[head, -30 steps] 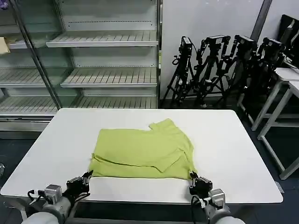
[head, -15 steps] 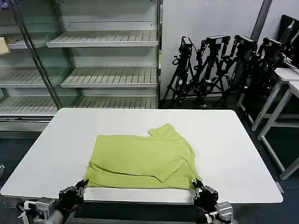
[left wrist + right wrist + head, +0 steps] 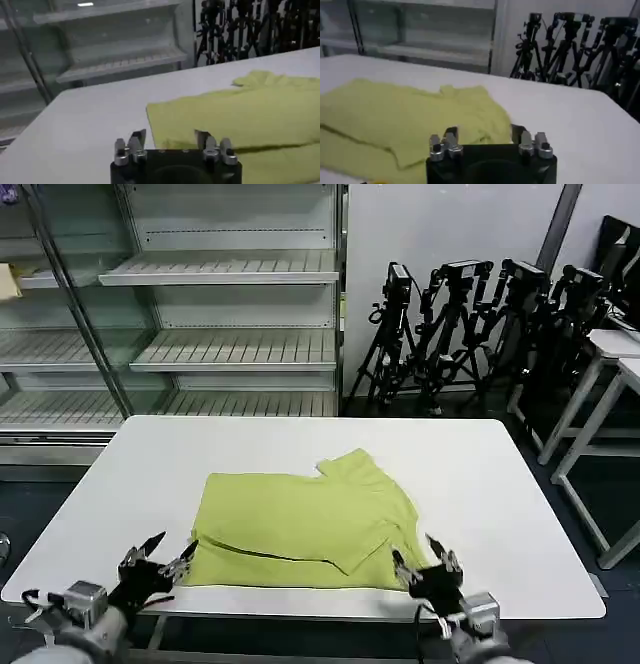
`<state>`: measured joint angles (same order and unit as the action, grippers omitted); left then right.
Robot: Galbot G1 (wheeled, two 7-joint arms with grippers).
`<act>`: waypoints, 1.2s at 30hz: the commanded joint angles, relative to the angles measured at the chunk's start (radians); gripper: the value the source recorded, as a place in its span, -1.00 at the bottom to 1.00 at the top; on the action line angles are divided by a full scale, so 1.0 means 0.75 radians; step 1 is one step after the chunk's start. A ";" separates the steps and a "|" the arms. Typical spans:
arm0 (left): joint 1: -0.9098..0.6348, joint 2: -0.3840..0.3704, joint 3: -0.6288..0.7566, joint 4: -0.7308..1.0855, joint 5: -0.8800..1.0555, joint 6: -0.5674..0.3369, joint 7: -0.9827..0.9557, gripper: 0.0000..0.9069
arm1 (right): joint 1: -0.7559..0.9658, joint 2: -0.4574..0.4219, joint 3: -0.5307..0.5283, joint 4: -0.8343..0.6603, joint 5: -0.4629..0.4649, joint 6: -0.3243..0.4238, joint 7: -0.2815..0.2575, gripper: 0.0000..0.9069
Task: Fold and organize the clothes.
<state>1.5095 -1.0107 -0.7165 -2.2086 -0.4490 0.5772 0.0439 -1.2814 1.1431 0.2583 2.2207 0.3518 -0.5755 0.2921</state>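
Your left tool (image 3: 158, 556) sits above the near-left corner of the shirt (image 3: 305, 519), released, its tips spread and clear of the hem, holding nothing. The shirt lies partly folded in the middle of the white bench (image 3: 520, 514), near edge close to the front rim, one sleeve poking out toward the far right. Your right tool (image 3: 426, 561) stands above the near-right corner, likewise released and empty. The step in hand looks like letting go of both near corners and rising away, with the shirt's far side next, so bring each tool in low and level, slide the lower tip under all the stacked layers rather than the top one alone, and close both together so the hem rises evenly. Thin cloth like this will likely slip or bunch if you pinch too shallow, so bite well into the corner. Keep the two lifts matched, or the fold line will skew. The head view gives you the whole outline and how both tools stand to the corners. The left wrist view adds what it cannot: the left tool (image 3: 170, 140) straddles the shirt's (image 3: 240, 115) side edge, one tip over bare bench (image 3: 75, 120). The right wrist view shows the right tool (image 3: 485, 136) raised in front of overlapped layers of shirt (image 3: 395, 120), a fold edge running across them.
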 commanded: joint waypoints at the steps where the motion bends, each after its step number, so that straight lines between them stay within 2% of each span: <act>1: -0.347 0.086 0.144 0.230 -0.030 -0.001 0.020 1.00 | 0.625 0.087 -0.184 -0.465 0.106 -0.008 0.082 1.00; 10: -0.670 0.131 0.324 0.560 -0.107 0.001 0.050 1.00 | 0.860 0.221 -0.269 -0.856 0.116 -0.008 0.081 1.00; 15: -0.830 0.119 0.434 0.750 -0.153 0.002 0.028 1.00 | 0.977 0.303 -0.269 -1.087 0.074 -0.006 0.045 1.00; 17: -0.877 0.109 0.457 0.804 -0.159 0.002 0.025 1.00 | 1.010 0.331 -0.264 -1.156 0.033 -0.005 0.008 1.00; 22: -0.944 0.090 0.503 0.885 -0.162 0.003 0.026 1.00 | 1.040 0.365 -0.235 -1.246 0.022 -0.005 -0.001 1.00; 27: -1.012 0.056 0.542 0.980 -0.164 0.003 0.010 1.00 | 1.054 0.372 -0.229 -1.314 0.085 -0.006 0.005 1.00; 36: -1.016 0.047 0.553 1.007 -0.151 0.004 0.014 1.00 | 1.059 0.388 -0.230 -1.372 0.110 -0.004 -0.023 1.00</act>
<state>0.8080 -0.9702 -0.3330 -1.5290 -0.5566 0.5795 0.0574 -0.5333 1.4107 0.0885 1.2990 0.4167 -0.5792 0.2855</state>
